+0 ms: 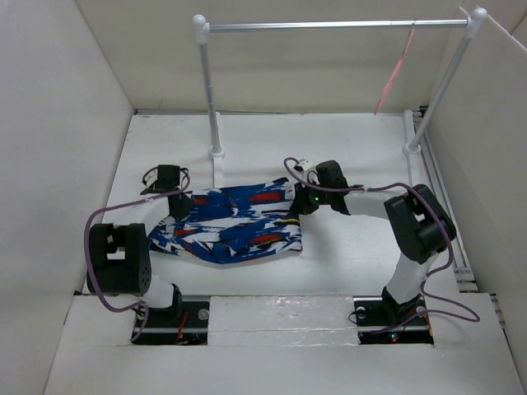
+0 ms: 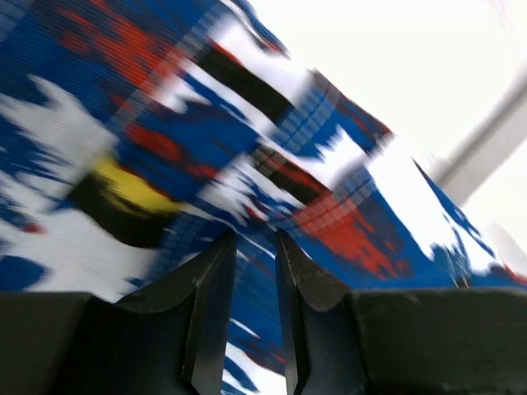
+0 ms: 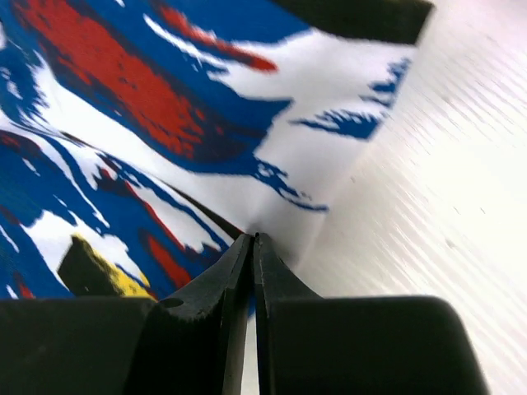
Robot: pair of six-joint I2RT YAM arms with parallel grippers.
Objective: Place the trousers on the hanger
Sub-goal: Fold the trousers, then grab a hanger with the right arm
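While trousers [image 1: 235,224] lie spread on the table [image 1: 346,247], left gripper [image 2: 251,247] is part open at their 9 o'clock edge, right gripper [image 3: 252,243] pinches their 3 o'clock corner; hanger [image 1: 395,72] hangs from rail [image 1: 329,25] at 1 o'clock.

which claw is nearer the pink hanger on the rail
Right. The right claw sits at the trousers' right edge, below and left of the hanger; the left claw is at their far left edge.

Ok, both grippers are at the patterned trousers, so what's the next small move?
Probably squeeze the left gripper fully shut before lifting. The right gripper pinches the edge of the blue-and-white printed fabric trousers, but the left's fingers show a narrow gap over the cloth, so its hold looks unsure.
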